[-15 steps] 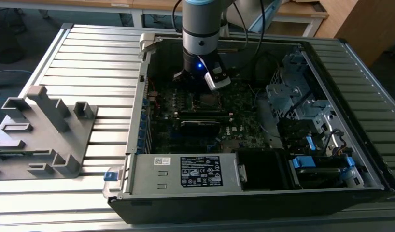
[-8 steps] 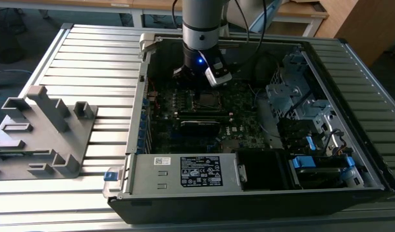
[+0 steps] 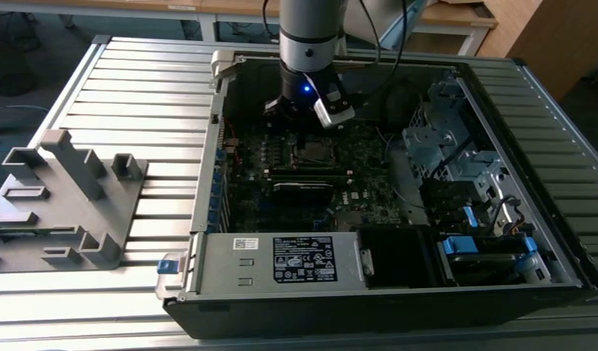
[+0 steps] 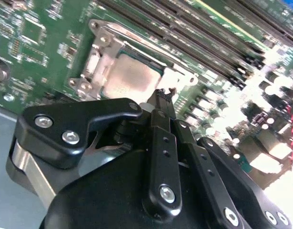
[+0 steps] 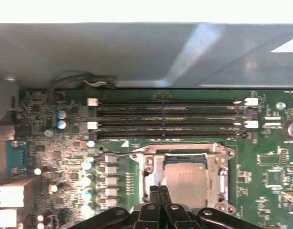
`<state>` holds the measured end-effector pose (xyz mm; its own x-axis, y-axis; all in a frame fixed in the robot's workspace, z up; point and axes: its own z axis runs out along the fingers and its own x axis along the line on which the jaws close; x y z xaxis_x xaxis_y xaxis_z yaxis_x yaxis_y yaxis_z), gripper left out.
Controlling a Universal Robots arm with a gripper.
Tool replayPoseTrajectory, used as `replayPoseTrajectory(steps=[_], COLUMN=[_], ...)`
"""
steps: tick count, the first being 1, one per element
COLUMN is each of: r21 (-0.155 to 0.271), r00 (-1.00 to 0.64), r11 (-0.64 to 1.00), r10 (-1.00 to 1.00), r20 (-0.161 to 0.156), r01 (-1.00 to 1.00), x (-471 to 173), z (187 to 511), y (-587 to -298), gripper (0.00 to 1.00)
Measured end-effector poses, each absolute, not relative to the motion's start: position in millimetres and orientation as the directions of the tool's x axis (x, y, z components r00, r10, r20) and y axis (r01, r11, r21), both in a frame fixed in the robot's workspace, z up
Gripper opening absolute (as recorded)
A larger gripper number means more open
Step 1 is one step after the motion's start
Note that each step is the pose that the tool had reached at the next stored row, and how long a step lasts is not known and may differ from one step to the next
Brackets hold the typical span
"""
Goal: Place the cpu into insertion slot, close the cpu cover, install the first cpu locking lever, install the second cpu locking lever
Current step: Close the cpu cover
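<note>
Ribbed grey metal worktop [image 3: 133, 80] carries an open computer case [image 3: 279, 311] in the middle of the exterior view, with a grey plastic fixture [image 3: 65, 197] on the exterior view's left. The arm [image 3: 309, 36] comes down from the upper centre of that frame into the case, over the motherboard [image 3: 270, 194].

In both wrist views the black gripper [image 5: 158, 191] [image 4: 164, 94] has its jaws closed tip to tip with nothing visible between them, and the tips sit just at the edge of the insertion slot [image 3: 312, 151]. The cpu [image 5: 186, 180] [image 4: 129, 78] lies seated in that socket, silver-grey top up. The cpu cover [image 5: 221, 174] [image 4: 96, 62] lies flat around it, framing the chip in its window. A thin wire lever [image 5: 113, 154] runs beside the socket, and I cannot tell whether it is latched. Long memory slots [image 5: 167, 119] lie just beyond the socket.
</note>
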<state>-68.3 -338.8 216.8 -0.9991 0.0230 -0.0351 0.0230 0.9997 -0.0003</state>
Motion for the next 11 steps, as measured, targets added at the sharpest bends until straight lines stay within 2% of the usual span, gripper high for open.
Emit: replayPoseTrajectory(steps=[11], r21=[0.0], r00=[-0.999], r11=[1.0], r10=[0.023], r20=[-0.033], r01=[0.023], x=[-41], z=[217], y=[-339], gripper=[0.11])
